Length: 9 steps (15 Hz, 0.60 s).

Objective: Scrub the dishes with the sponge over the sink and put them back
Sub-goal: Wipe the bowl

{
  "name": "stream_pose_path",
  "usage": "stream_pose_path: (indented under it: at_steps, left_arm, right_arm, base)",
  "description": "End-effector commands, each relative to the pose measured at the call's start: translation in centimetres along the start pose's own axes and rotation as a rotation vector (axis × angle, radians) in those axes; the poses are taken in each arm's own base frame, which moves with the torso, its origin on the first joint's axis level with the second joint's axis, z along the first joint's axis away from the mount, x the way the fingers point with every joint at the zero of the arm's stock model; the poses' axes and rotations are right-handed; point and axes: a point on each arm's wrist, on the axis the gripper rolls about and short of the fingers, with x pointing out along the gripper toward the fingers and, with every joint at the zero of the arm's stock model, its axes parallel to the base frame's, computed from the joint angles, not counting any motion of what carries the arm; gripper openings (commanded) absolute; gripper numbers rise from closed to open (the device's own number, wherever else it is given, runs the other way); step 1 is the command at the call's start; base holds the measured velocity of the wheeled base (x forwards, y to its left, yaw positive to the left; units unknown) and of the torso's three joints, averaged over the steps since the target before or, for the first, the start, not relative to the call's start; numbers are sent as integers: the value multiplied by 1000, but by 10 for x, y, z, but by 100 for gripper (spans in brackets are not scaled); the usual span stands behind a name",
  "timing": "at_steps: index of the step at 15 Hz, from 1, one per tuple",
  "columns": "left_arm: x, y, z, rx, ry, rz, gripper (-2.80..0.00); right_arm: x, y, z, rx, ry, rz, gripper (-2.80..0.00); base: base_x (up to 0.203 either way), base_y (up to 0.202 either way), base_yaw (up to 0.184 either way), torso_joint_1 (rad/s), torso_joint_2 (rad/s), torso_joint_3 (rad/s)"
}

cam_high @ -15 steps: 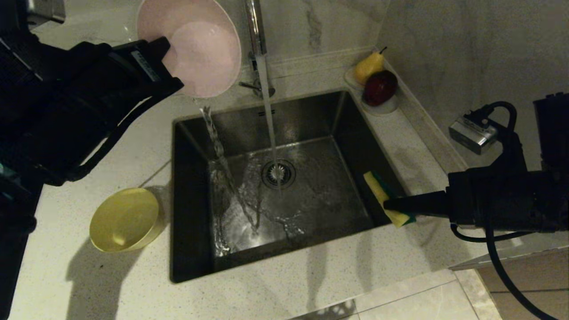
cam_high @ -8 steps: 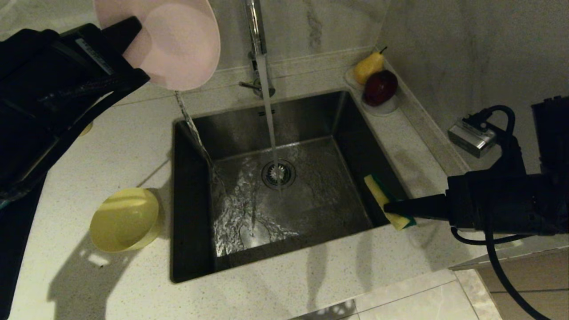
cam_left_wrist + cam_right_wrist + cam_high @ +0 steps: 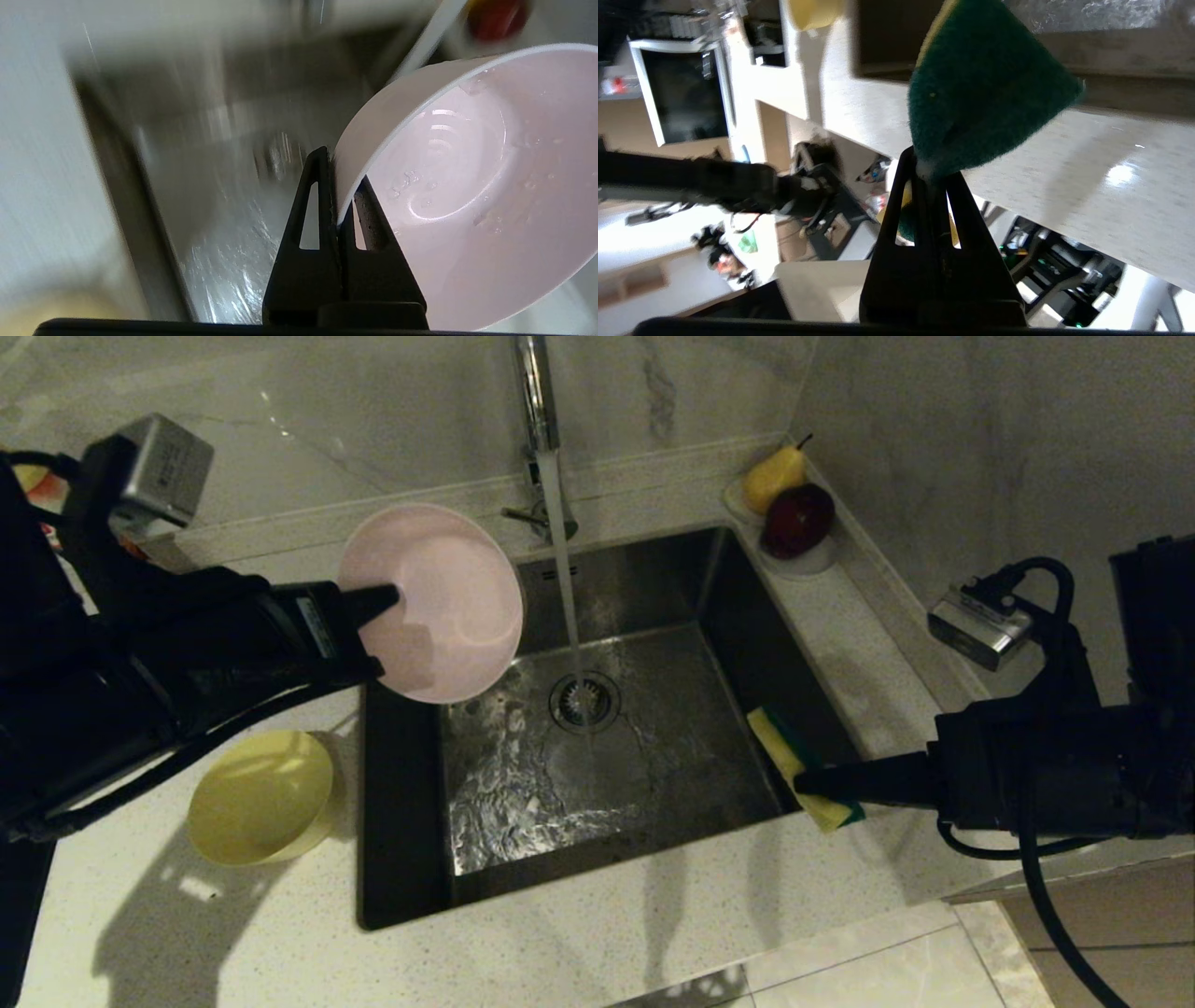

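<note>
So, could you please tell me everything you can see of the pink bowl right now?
The pink bowl is small, round, pale pink and looks like matte plastic, with a thin rim and faint rings on its inner floor. Water drops cling inside; it holds no pooled water. It is tilted, its opening towards the head camera, held in the air over the left part of the sink, beside the running stream from the tap. The left gripper alone touches it, jaws shut on its rim.
</note>
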Motion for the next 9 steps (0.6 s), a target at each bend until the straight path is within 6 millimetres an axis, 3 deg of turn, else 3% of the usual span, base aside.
stream_pose_path:
  at_steps: [1, 4, 9]
  left_arm:
    - [5, -1, -17, -83, 203, 20, -280]
    - [15, -11, -32, -131, 343, 18, -280]
    - [32, -28, -49, -87, 362, 73, -280]
  right_arm:
    - [6, 7, 4, -11, 28, 64, -280]
    - [14, 20, 12, -39, 47, 137, -280]
    - [38, 55, 7, -94, 153, 239, -280]
  base:
    - [0, 0, 0, 0, 0, 0]
    - [0, 0, 0, 0, 0, 0]
    - [0, 0, 0, 0, 0, 0]
